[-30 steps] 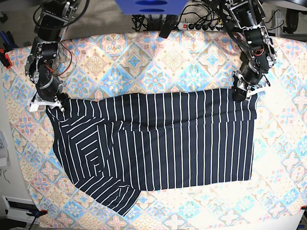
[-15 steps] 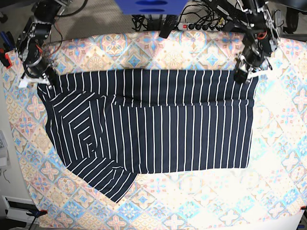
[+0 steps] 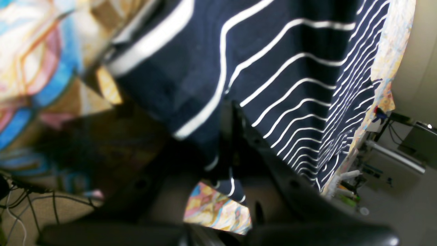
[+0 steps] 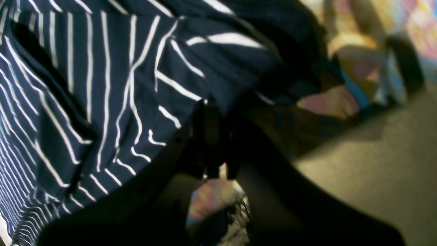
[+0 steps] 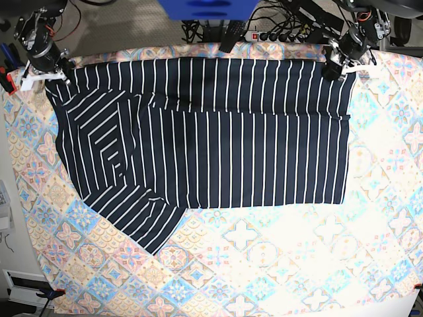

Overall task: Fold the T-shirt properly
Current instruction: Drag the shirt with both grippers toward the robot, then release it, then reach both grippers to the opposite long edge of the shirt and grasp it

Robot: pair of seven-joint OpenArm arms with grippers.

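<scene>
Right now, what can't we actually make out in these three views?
- Base view: left gripper and right gripper are tiny at the T-shirt top corners; the pinch itself is unreadable.
- Left wrist view: near cloth and tablecloth blurred; dark fingers hide the gripped edge.
- Right wrist view: fingers in shadow, cloth over them; how many layers are held is unclear.
- Shirt underside and collar: hidden by the fold.

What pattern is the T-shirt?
Dark navy T-shirt with thin white stripes; base view shows it best.

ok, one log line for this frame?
phase: spreading | left fingers: shut on T-shirt corner | right fingers: shut on other corner | tablecloth: flat
</scene>
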